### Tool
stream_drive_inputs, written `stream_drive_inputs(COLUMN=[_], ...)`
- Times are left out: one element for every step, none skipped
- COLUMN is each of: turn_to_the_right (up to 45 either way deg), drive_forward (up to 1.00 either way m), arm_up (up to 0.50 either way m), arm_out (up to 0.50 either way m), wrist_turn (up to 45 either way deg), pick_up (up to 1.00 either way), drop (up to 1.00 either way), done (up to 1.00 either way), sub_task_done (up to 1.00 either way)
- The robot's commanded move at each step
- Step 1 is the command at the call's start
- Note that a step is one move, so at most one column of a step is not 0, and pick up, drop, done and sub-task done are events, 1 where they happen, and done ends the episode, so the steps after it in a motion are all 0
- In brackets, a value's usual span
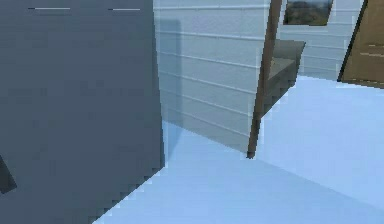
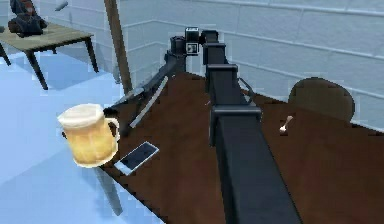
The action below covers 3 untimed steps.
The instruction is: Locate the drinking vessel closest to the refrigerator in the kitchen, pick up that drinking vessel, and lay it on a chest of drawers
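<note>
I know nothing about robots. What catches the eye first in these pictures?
A frothy golden beer mug stands out at the arm side view's left, by the corner of a dark brown table. The robot's arm stretches up across that table, its gripper pointing toward the mug. In the forward view, a big grey panel looms on the left.

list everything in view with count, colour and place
mug: one, tan, by the table's left corner
phone: one, pale, on the table beside the mug
small thing: one, white, table's right
table: one, dark brown, arm side view's middle
chair back: one, dark brown, behind the table
side table: one, light wood, upper left
bust: one, dark, on the side table
door: one, brown, forward view's right edge
wall picture: one, green-grey, forward view's top
arm: one, dark, from the bottom edge
jaws: one pair, dark, reaching toward the mug
</note>
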Motion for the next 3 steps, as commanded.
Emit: stream_drive_inputs(turn_to_the_right=[0.0, -45.0, -6.0], drive_forward=[0.0, 0.0, 0.0], arm_up=[0.0, 0.0, 0.0], arm_out=[-0.44, 0.0, 0.0], wrist_turn=[0.0, 0.0, 0.0], pick_up=[0.0, 0.0, 0.0], drop=[0.0, 0.0, 0.0], done=[0.0, 0.0, 0.0], sub_task_done=[0.0, 0.0, 0.0])
